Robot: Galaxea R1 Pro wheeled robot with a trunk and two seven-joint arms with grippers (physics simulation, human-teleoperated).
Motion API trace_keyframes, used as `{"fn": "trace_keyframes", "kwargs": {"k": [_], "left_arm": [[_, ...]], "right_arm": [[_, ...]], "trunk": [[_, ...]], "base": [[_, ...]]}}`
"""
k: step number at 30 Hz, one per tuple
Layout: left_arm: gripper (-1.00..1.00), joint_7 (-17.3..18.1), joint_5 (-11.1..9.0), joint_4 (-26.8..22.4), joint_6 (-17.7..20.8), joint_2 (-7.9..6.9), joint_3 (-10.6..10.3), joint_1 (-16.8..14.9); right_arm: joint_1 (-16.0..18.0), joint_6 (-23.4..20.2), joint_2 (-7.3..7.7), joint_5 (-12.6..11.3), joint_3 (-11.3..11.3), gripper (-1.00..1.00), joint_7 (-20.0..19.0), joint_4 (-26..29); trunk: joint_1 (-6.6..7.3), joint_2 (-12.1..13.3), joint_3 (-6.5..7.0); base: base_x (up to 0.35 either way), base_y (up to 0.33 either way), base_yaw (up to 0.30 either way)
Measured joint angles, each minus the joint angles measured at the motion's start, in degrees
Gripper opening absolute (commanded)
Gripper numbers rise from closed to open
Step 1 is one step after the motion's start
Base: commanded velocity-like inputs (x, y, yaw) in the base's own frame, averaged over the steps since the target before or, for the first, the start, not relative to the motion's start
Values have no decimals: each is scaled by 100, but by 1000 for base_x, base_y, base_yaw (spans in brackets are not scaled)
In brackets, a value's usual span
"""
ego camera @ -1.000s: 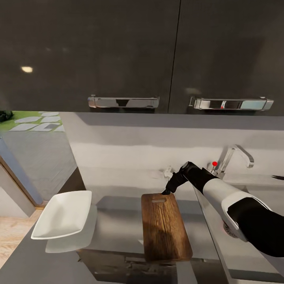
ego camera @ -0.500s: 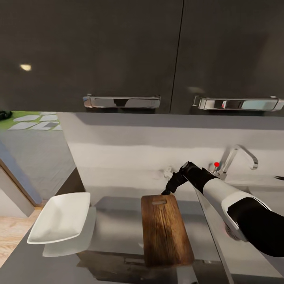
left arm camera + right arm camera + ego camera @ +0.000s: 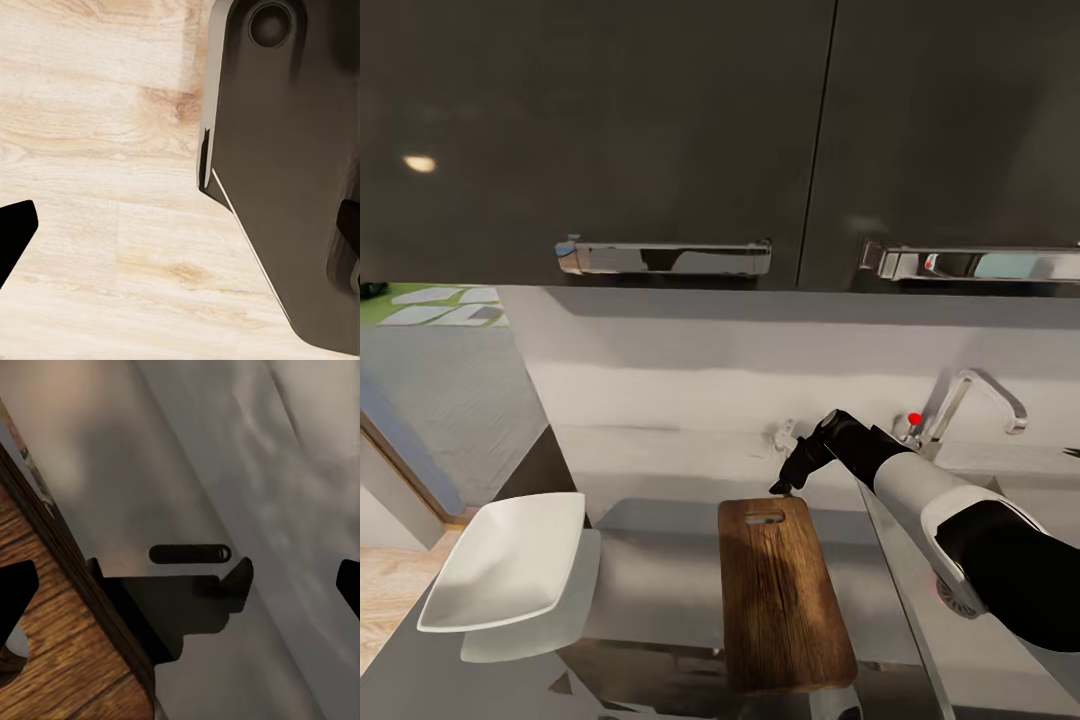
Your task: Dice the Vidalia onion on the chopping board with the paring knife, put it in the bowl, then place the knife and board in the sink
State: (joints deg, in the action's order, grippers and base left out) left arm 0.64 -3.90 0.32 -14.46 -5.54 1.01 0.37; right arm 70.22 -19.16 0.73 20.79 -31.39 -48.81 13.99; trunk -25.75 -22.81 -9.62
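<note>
Right arm extended forward, right gripper (image 3: 784, 489) pointing down, fingers spread wide in wrist view.

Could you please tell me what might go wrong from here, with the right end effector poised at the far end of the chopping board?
The chopping board seems to lie flat on the glossy countertop, so a push from the right end effector could make it slide. The end effector looks open near the handle slot; a grasp on that end alone might let the board swing. The bowl also sits near the counter's edge, so a sliding board could nudge it.
</note>
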Motion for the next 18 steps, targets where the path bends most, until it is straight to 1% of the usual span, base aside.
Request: {"fn": "trace_keyframes", "kwargs": {"k": [3, 8, 11, 14, 18], "left_arm": [[100, 0, 2, 0, 0, 0, 0, 0], [100, 0, 3, 0, 0, 0, 0, 0], [100, 0, 1, 0, 0, 0, 0, 0], [100, 0, -1, 0, 0, 0, -1, 0], [100, 0, -1, 0, 0, 0, 0, 0]], "right_arm": [[0, 0, -10, 0, 0, 100, 0, 0], [-1, -4, -97, -3, -9, 100, -2, 6], [-2, -3, -146, 62, -1, 100, -4, 6], [-2, -3, -234, 151, -1, 100, -3, 6], [-2, -9, -277, 179, -1, 100, -3, 6]], "trunk": [[0, 0, -8], [0, 0, -11], [0, 0, -12], [0, 0, -12], [0, 0, -12]], "base": [[1, 0, 0], [0, 0, 0], [0, 0, 0], [0, 0, 0], [0, 0, 0]]}}
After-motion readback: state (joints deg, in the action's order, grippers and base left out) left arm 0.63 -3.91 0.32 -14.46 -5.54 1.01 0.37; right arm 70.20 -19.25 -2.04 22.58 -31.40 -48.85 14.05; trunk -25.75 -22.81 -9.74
